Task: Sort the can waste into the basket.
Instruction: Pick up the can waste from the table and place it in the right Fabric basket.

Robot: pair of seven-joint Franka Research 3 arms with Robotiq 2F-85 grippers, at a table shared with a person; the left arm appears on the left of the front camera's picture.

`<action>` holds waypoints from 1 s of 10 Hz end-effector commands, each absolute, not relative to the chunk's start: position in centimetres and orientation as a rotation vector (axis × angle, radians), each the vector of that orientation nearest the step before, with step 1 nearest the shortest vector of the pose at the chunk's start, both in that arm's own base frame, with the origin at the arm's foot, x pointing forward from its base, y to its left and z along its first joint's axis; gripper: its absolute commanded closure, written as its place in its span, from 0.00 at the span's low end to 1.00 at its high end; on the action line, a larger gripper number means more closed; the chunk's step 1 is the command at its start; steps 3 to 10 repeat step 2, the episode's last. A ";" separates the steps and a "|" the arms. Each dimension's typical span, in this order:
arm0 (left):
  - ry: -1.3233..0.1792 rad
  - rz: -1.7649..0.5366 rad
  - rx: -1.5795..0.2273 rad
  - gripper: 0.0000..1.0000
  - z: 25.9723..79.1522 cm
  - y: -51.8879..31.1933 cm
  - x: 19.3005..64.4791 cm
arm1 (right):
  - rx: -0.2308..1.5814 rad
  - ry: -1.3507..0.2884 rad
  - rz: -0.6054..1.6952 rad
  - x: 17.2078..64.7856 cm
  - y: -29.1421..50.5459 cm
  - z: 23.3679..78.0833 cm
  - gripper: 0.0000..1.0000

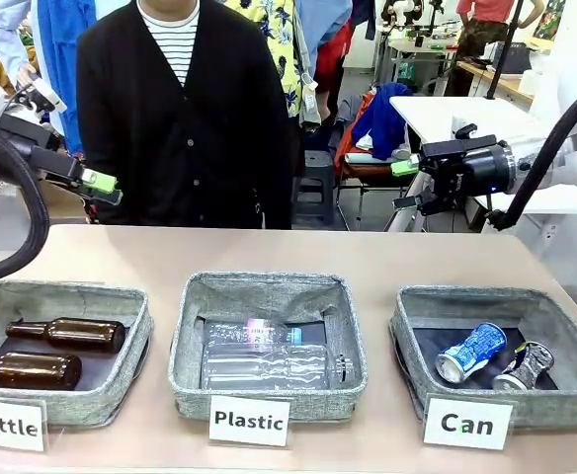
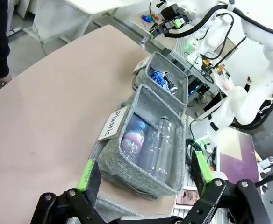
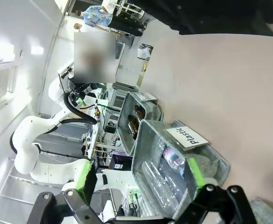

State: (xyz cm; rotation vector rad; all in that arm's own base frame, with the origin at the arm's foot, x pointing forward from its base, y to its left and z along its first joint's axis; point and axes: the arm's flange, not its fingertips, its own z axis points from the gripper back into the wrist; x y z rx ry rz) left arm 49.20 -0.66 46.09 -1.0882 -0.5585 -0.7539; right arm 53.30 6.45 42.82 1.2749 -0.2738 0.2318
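The basket (image 1: 496, 297) carded "Can" (image 1: 467, 424) stands at the table's front right. Inside it lie two cans side by side: a blue-and-white one (image 1: 471, 353) and a dented black-and-silver one (image 1: 524, 366). My right gripper (image 1: 405, 185) hovers open and empty above the table's far right edge, well behind that basket. At the far left my left gripper (image 1: 101, 190) also hangs open and empty, up off the table. The left wrist view shows its own spread fingers (image 2: 89, 172) and, farther off, the can basket (image 2: 168, 73) with the cans (image 2: 163, 79) in it.
A "Plastic" basket (image 1: 269, 288) with clear bottles (image 1: 269, 365) sits at front centre. A "Bottle" basket (image 1: 61, 294) with two brown glass bottles (image 1: 66, 334) sits at front left. A person in a black cardigan (image 1: 185, 118) stands at the far edge. Bare tabletop (image 1: 288, 252) lies behind the baskets.
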 end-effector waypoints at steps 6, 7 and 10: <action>-0.548 -0.753 -1.080 0.00 46.3 -0.5 49.1 | 1.279 -0.293 0.250 53.2 6.4 42.9 0.00; -0.548 -0.753 -1.080 0.00 46.3 -0.5 49.1 | 1.279 -0.293 0.250 53.2 6.4 42.9 0.00; -0.548 -0.753 -1.080 0.00 46.3 -0.5 49.1 | 1.279 -0.293 0.250 53.2 6.4 42.9 0.00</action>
